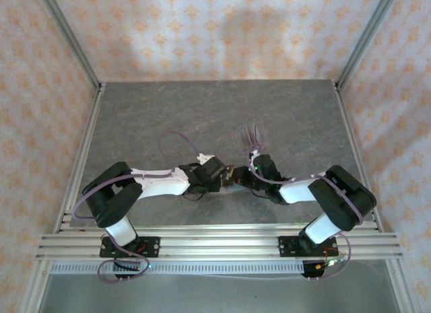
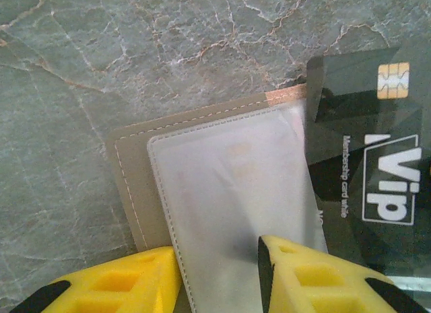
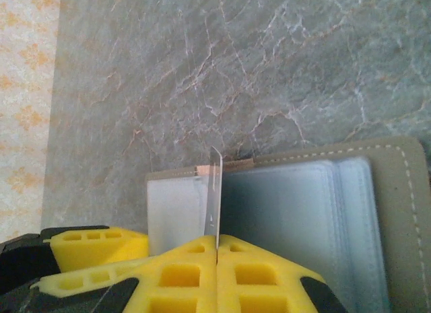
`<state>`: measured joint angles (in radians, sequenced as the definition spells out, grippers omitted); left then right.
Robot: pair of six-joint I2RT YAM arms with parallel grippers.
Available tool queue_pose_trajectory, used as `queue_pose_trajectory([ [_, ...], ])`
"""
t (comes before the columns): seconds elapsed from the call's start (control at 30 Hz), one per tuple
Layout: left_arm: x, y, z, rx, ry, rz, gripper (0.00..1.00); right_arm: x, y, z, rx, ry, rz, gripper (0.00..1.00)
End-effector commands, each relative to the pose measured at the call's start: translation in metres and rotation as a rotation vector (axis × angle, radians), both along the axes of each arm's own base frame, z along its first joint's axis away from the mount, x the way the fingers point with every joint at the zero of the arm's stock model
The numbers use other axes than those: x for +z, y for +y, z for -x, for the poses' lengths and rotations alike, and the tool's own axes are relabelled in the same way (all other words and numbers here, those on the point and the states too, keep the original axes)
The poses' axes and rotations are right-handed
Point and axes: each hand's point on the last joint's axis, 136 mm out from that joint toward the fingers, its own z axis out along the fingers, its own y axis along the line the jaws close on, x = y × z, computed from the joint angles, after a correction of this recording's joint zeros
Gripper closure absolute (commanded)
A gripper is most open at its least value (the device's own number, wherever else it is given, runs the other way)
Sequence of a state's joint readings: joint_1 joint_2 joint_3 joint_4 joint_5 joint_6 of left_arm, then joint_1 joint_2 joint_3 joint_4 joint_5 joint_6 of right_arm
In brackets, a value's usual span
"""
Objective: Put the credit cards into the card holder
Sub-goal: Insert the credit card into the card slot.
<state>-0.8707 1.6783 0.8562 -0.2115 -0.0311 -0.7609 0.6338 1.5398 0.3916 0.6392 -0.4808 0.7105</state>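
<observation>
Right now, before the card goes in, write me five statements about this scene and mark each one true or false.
1. The right claw is clamped on a card seen edge-on. True.
2. The card holder lies folded shut. False: it lies open, with its clear sleeves showing.
3. The dark card has a gold chip and "Vip" lettering. True.
4. The table is plain white. False: it is grey with marble-like veins.
5. The left claw has its fingers pressed together. False: they stand apart, with a clear sleeve between them.
</observation>
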Motion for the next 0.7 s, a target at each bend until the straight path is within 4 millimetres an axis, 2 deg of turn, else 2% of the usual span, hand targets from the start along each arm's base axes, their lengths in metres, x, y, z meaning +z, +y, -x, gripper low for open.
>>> queue_pose_trajectory([
  [0.0,-0.036,0.033,0.023,0.021,0.096,-0.137,0.63,0.012,0.005,0.003,0.02,-0.011,-0.055,1.0],
  [0.1,-0.036,0.033,0.023,0.022,0.094,-0.137,0.63,0.013,0.007,0.003,0.028,-0.008,-0.057,1.0],
  [0.33,-0.036,0.034,0.023,0.023,0.095,-0.136,0.63,-0.003,0.006,0.011,0.044,0.04,-0.045,1.0],
  [0.67,-0.035,0.034,0.024,0.023,0.092,-0.134,0.63,-0.021,0.001,0.025,0.114,0.121,0.073,1.0],
])
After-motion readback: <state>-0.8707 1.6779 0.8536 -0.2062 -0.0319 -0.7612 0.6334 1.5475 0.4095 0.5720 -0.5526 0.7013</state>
